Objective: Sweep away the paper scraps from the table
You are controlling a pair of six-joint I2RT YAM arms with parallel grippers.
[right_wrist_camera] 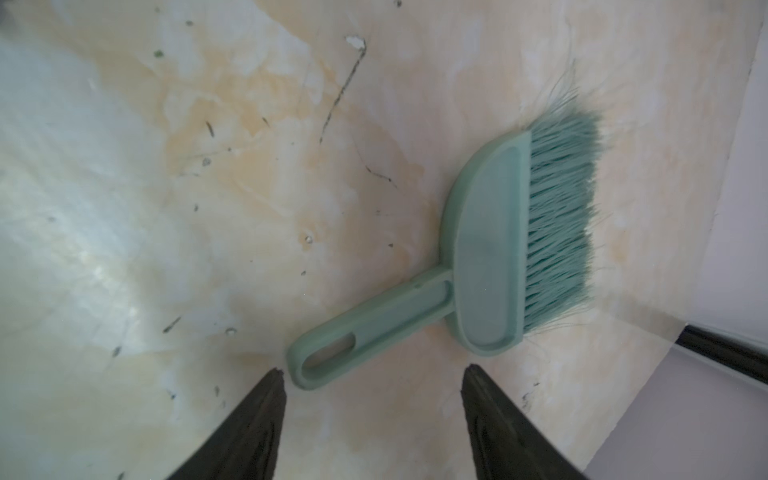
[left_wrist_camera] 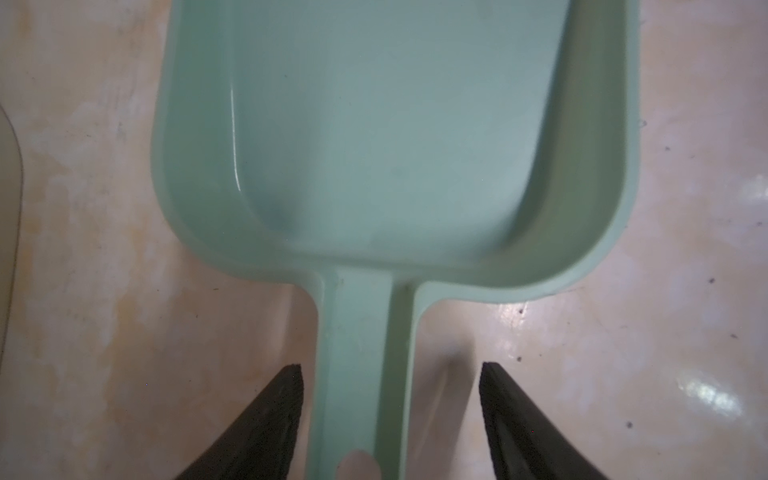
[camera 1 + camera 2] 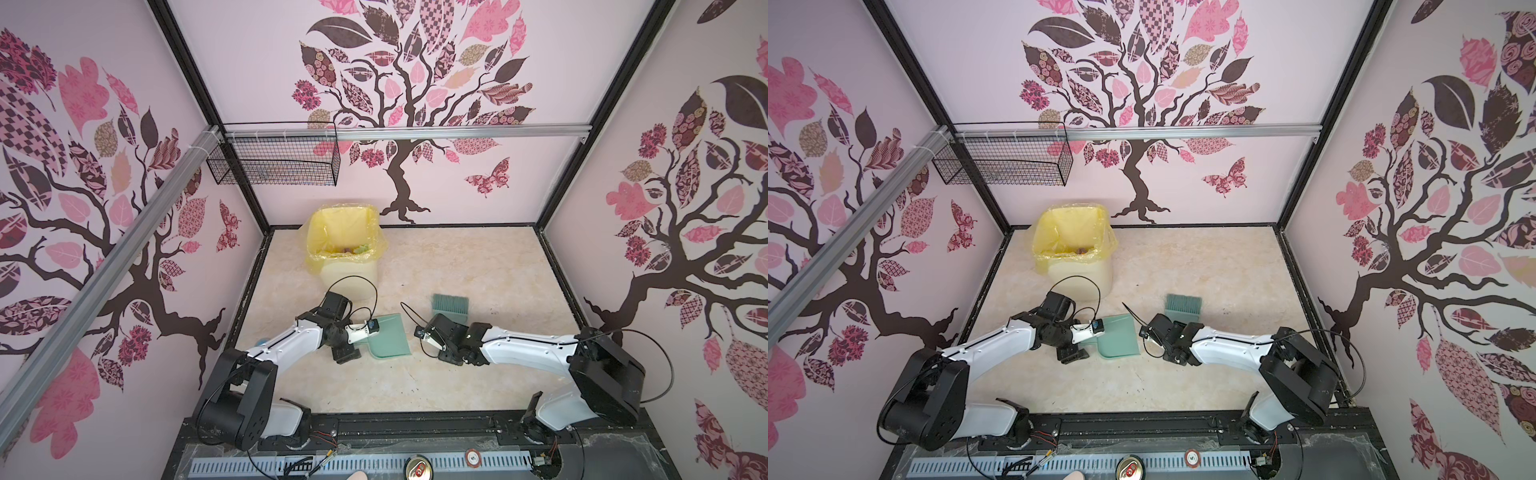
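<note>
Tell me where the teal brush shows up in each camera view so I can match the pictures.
Top view: brush right of centre, bristles showing, handle under the right arm.
Top view: brush right of centre again, beyond the dustpan.
Left wrist: not in it.
Right wrist: brush flat on the table, handle end toward the open fingers.
Shared landmark: the beige table, in all four.

We see a beige marbled desk (image 3: 457,257) carrying three things. A bag-lined bin (image 3: 351,278) stands left of the frame's centre. Below it lies a teal dustpan (image 3: 390,338), with a teal brush (image 3: 451,307) to its right, apart.
</note>
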